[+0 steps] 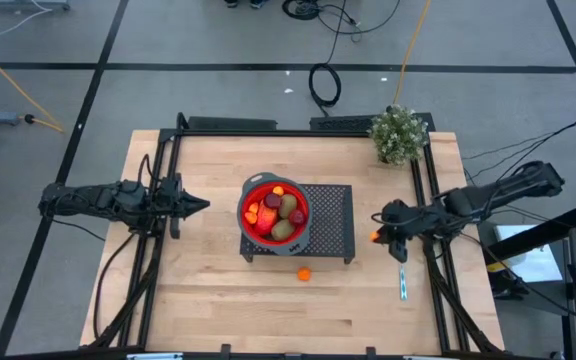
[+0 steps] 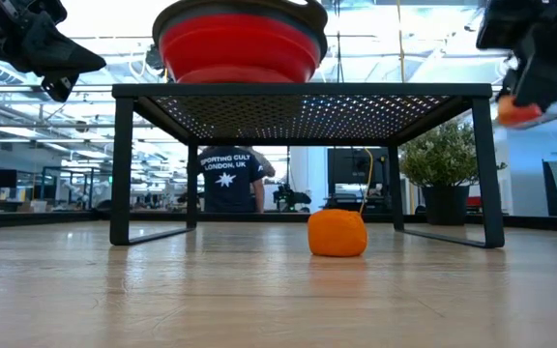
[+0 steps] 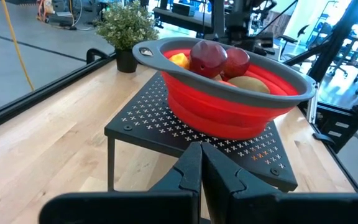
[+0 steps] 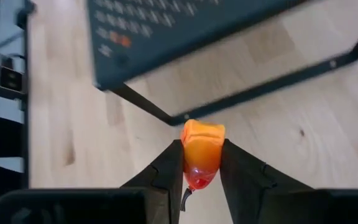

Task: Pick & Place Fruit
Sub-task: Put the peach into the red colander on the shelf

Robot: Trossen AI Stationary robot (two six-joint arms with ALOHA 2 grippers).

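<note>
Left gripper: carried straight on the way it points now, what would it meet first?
Probably the red collapsible bowl of fruit on the dark perforated metal stand. The left gripper, shut, points right at them in its wrist view. Its height is unclear, so it might meet the stand's top edge first.

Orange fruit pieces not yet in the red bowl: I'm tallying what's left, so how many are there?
2. One orange ball lies on the table in front of the black rack; the right gripper holds another orange piece right of the rack.

Bare table (image 1: 208, 290) rings the black rack (image 1: 328, 215); potted plant (image 1: 399, 133) blocks one corner.
</note>
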